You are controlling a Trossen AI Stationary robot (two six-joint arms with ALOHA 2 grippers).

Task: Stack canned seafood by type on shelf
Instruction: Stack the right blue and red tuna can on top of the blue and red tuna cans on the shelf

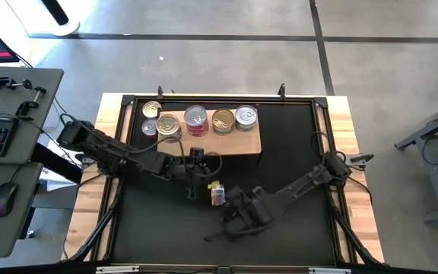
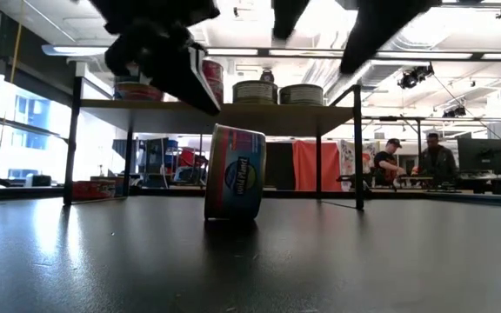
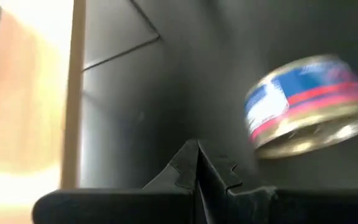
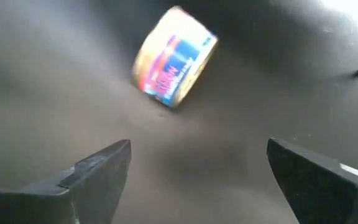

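High view: right gripper [image 1: 230, 207] sits low over the dark table [image 1: 295, 228], near-centre, fingers spread wide apart with nothing between them. Right wrist view confirms it: both fingers [image 4: 98, 168] stand well separated, bare mat in the gap, and the loose can [image 4: 174, 57] lies ahead of them, not touched. Left gripper [image 1: 195, 176] is just left of and slightly beyond that can, its fingers pressed together and empty; in the left wrist view the fingertips [image 3: 197, 163] meet at a point, with the can [image 3: 309, 102] off to one side, apart from them. The loose can [image 1: 217, 193] stands on its edge on the mat, between the two grippers, blue and red label with a gold rim; the low view shows it tilted on its rim, label [image 2: 243, 178] facing the camera, no finger on it. Farther back, the shelf [image 1: 242, 141] is a light-brown wooden block raised on thin black legs at the far side of the table. Cans sit on its top: one gold-lidded [image 1: 223, 120], silver-lidded ones [image 1: 245, 116] [image 1: 195, 116] beside it, another gold one [image 1: 168, 125] toward the left end. Two more tins [image 1: 151, 110] [image 1: 150, 129] are at the shelf's left end; whether they rest on it cannot be told.
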